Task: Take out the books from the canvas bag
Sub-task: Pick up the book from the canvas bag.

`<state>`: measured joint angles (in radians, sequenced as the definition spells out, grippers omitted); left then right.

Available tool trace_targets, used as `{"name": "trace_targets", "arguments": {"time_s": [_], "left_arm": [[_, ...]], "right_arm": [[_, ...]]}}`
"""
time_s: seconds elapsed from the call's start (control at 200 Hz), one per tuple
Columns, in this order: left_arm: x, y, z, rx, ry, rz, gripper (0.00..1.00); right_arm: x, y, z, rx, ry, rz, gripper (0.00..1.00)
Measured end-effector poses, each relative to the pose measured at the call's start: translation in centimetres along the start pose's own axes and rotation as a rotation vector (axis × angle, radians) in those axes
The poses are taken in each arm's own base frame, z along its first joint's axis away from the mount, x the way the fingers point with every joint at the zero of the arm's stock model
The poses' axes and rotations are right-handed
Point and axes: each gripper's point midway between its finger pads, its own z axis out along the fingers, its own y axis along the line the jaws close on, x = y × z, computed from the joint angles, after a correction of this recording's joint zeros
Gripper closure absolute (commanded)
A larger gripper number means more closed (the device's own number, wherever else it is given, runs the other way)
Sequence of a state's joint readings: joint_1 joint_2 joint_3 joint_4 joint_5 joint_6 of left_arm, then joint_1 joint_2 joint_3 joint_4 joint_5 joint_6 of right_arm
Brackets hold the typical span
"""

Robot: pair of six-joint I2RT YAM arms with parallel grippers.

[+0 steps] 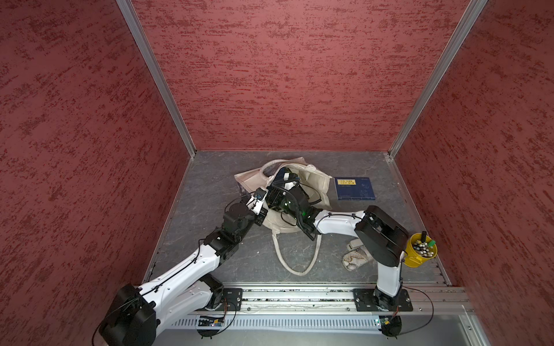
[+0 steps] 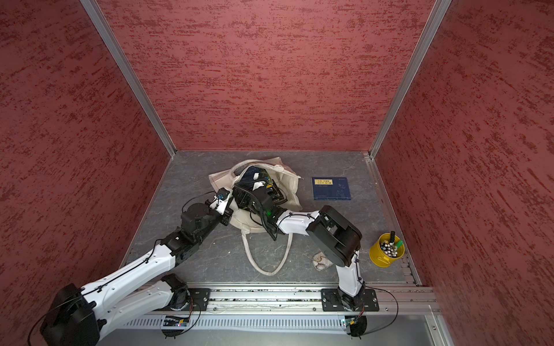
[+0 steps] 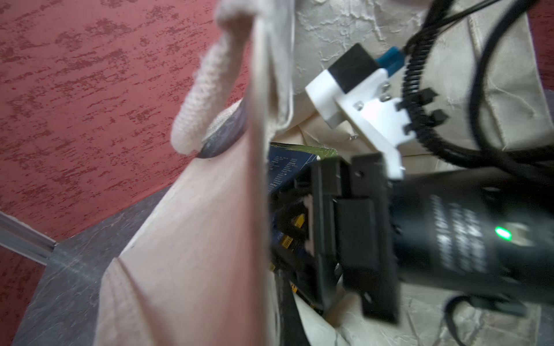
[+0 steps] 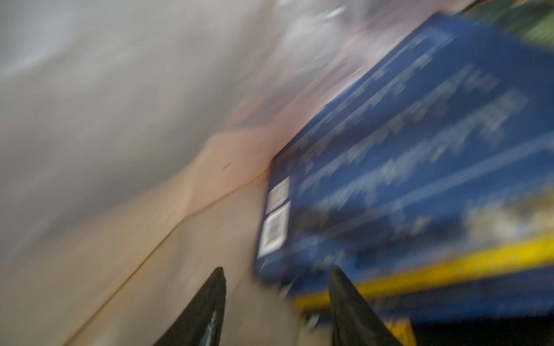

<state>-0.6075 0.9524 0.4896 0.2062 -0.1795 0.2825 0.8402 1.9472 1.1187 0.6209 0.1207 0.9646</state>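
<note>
Books (image 2: 254,173) lay stacked inside the canvas bag (image 1: 317,182), slumped mid-table with its mouth toward me in both top views. One dark blue book (image 1: 355,188) was already out, flat on the grey table (image 1: 209,194) just beside the bag's right side. My right arm (image 1: 338,223) reached into the mouth and covered most of what was inside. My left gripper (image 1: 264,209) was at the near left rim. One loop handle (image 1: 295,263) trailed toward me on the table. A white patterned pouch (image 1: 355,257) lay partly under my right elbow. A yellow bucket of pens (image 1: 419,254) stood near the right wall, well apart from the bag.

From my left wrist, the bag's rim stood up as a sheet of cloth running straight into my left gripper, which was clamped fully closed on it; the cloth hid the fingers. Beyond it the other handle (image 3: 204,99) curled, and my right arm's black wrist blocked all but a blue corner and yellow scraps of the books.

From my right wrist, badly blurred, my right gripper (image 4: 277,269) had its jaws partly apart with nothing between them, only bag lining and a blue and yellow book corner behind. A blue cover (image 4: 404,149) lay just beside one fingertip (image 4: 344,293), on top of a yellow-edged book (image 4: 449,268). Whether the tip touched it I couldn't tell.
</note>
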Motion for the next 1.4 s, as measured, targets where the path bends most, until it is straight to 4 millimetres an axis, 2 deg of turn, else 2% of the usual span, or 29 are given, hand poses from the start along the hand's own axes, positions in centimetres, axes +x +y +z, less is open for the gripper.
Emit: {"name": "trace_targets", "arguments": {"time_s": [0.1,0.386,0.501,0.807,1.107,1.293,1.398], "left_arm": [[0.0,0.0,0.0,0.003,-0.002,0.000,1.00],[-0.1,-0.1,0.0,0.006,-0.003,0.003,1.00],[-0.1,-0.1,0.0,0.007,-0.002,0.003,1.00],[-0.1,-0.1,0.0,0.007,-0.003,0.007,1.00],[0.0,-0.5,0.0,0.022,-0.001,0.018,1.00],[0.0,-0.5,0.0,0.023,-0.001,0.024,1.00],[0.0,-0.6,0.0,0.023,-0.001,0.025,1.00]], "right_arm": [[-0.8,-1.5,0.3,0.038,-0.010,0.014,0.48],[-1.3,-1.8,0.9,0.059,-0.023,0.077,0.52],[-1.4,-2.2,1.0,0.068,-0.032,0.114,0.60],[-2.0,-2.5,1.5,0.092,-0.034,0.157,0.68],[-3.8,-2.5,1.9,0.105,-0.056,0.167,0.69],[-5.0,-1.0,2.4,0.083,-0.074,0.170,0.67],[-5.1,-1.0,2.9,0.080,-0.079,0.182,0.66]]}}
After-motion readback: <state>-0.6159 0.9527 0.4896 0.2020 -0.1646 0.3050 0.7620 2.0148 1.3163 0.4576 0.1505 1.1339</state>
